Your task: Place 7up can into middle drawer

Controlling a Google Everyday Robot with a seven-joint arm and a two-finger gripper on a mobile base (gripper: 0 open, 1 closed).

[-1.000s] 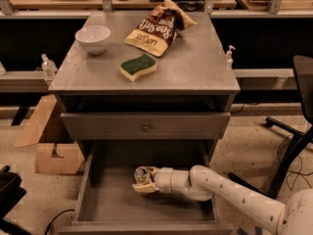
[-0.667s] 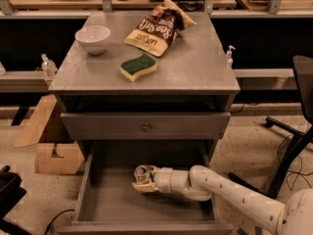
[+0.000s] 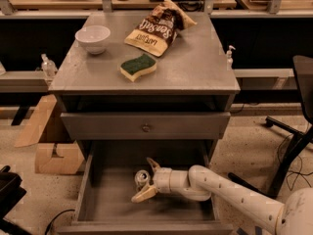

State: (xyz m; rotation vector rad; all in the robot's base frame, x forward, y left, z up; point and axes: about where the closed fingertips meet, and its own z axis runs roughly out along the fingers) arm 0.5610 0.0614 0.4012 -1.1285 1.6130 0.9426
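The 7up can (image 3: 142, 177) stands upright on the floor of the open middle drawer (image 3: 110, 205), a little left of its centre. My gripper (image 3: 141, 180) reaches into the drawer from the right. Its two pale fingers are spread apart, one behind the can and one in front of it. The can sits between them with a gap on each side. The white arm (image 3: 230, 195) comes in over the drawer's right wall.
The closed drawer front with a round knob (image 3: 145, 128) is just above. On the cabinet top are a white bowl (image 3: 93, 38), a green-and-yellow sponge (image 3: 138, 66) and a brown chip bag (image 3: 157, 27). Cardboard boxes (image 3: 54, 155) stand left; a black chair base (image 3: 293, 131) is right.
The fingers, shut on the can before, have spread apart. The can now stands free on the drawer floor. The arm has stayed in about the same place.
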